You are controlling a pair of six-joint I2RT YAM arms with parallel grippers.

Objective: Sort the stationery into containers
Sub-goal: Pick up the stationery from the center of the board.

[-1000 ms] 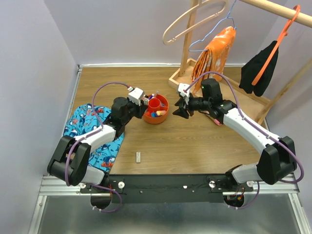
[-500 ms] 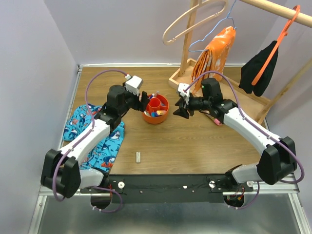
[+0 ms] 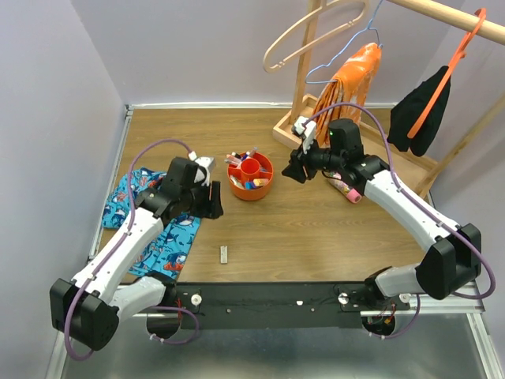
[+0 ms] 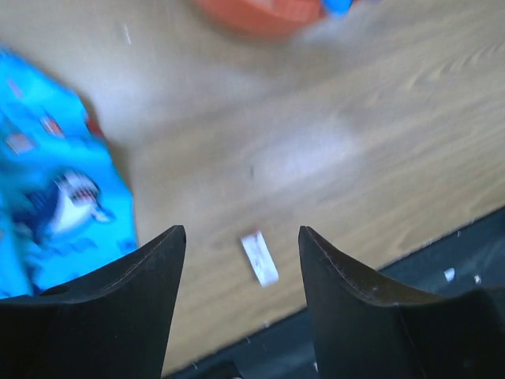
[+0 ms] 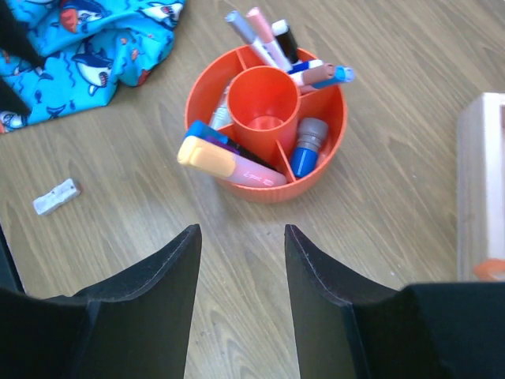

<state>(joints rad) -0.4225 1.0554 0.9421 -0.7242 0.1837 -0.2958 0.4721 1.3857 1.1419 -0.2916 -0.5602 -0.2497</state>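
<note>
Near the front edge of the table (image 3: pixel 316 237), a small white block (image 4: pixel 259 257) is framed lengthwise within the nearer left gripper (image 4: pixel 241 233), which is held wide apart and empty.

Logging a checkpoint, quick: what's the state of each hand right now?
Left hand: open, holding nothing.
Right hand: open, holding nothing.
</note>
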